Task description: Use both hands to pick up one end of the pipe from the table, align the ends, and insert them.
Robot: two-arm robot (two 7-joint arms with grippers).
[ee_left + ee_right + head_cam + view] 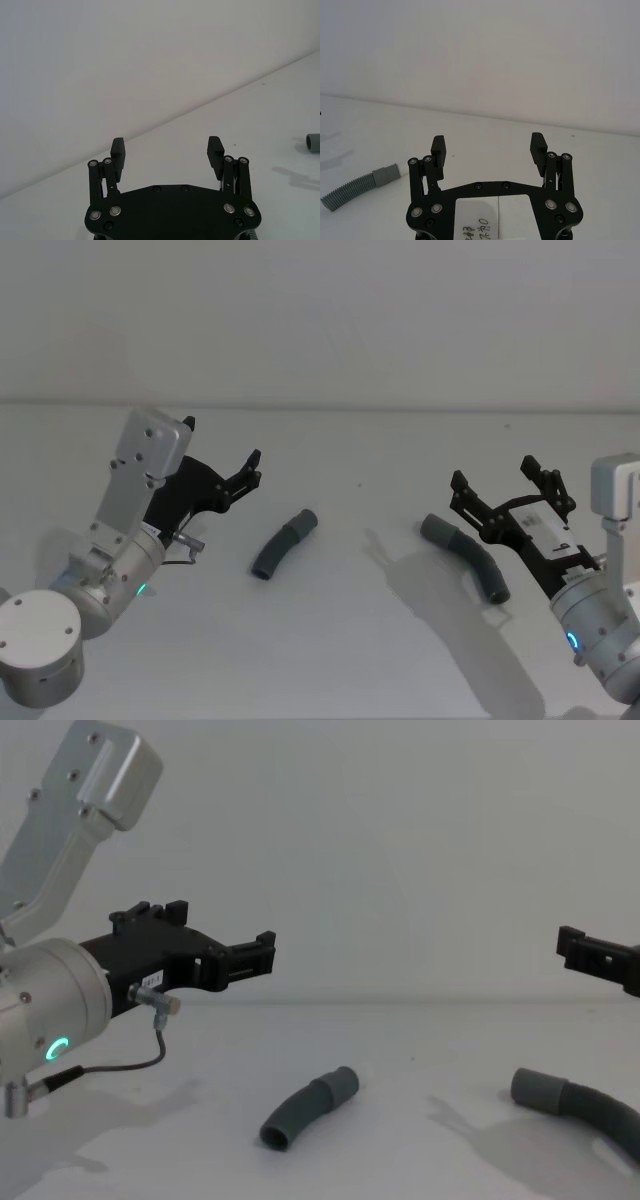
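While short tube (285, 543) and ribbed hose (470, 555) lie untouched, left pincer (166, 147) and right pincer (488, 145) gape wide — both empty.

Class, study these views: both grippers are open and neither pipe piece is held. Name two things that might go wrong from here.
1. The short tube is round and curved and lies loose on the table; the left gripper may roll it while closing.
2. The ribbed hose looks flexible; if the right gripper grasps far from its cuff, the cuff may sag and miss the tube.
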